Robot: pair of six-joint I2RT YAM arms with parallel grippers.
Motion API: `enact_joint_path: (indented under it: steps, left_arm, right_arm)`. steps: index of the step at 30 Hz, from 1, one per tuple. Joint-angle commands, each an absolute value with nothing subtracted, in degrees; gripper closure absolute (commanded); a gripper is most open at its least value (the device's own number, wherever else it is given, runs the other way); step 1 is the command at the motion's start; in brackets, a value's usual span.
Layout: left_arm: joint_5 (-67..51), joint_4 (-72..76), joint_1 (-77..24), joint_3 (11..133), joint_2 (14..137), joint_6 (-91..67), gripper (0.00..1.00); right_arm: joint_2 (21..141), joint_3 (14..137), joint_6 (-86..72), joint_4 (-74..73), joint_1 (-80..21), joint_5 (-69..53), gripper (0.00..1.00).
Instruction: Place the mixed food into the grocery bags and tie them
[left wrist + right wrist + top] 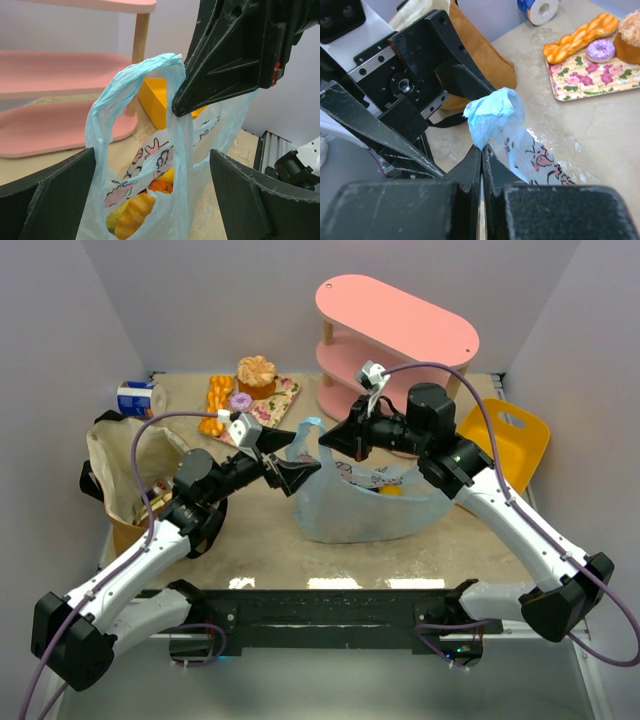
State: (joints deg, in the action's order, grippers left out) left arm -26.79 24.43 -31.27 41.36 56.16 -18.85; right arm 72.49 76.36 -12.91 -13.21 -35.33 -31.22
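1. The blue bag (360,502) sits in the middle of the table (260,550), with food (135,210) inside it
2. The right gripper (482,150) is pinched tight on a bag handle (150,67) and holds it up
3. The left gripper (300,475) is wide open with the handle between its fingers, and it grips nothing
4. There is no knot yet, so I think the tying is left to do
5. The tan bag (125,465) stands at the left, open at the top

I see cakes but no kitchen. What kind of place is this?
Probably a robot practice booth, not a kitchen: two robot arms stand at a table boxed in by plain walls, with a tray of pastries and a blue plastic bag set out.
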Motion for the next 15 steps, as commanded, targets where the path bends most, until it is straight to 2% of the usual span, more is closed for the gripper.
enact_joint_path:
  steps: [1, 11, 14, 15]
  left_arm:
    - [-28.28, 27.60, -31.46, 42.80, 57.38, -18.01, 0.00]
    - [-31.29, 37.51, -32.25, 40.08, 62.58, -22.67, 0.00]
    - [-30.76, 40.24, -32.43, 38.59, 62.84, -23.81, 0.10]
    - [-30.59, 40.78, -32.34, 38.15, 62.84, -24.08, 0.21]
  right_arm:
    - [73.03, 76.38, -16.17, -5.90, -36.47, -31.99, 1.00]
    - [75.67, 76.11, -18.46, -2.29, -38.41, -31.29, 1.00]
    - [75.59, 76.11, -18.46, -2.72, -38.41, -29.98, 1.00]
    - [75.41, 76.11, -18.11, -2.90, -38.41, -29.62, 1.00]
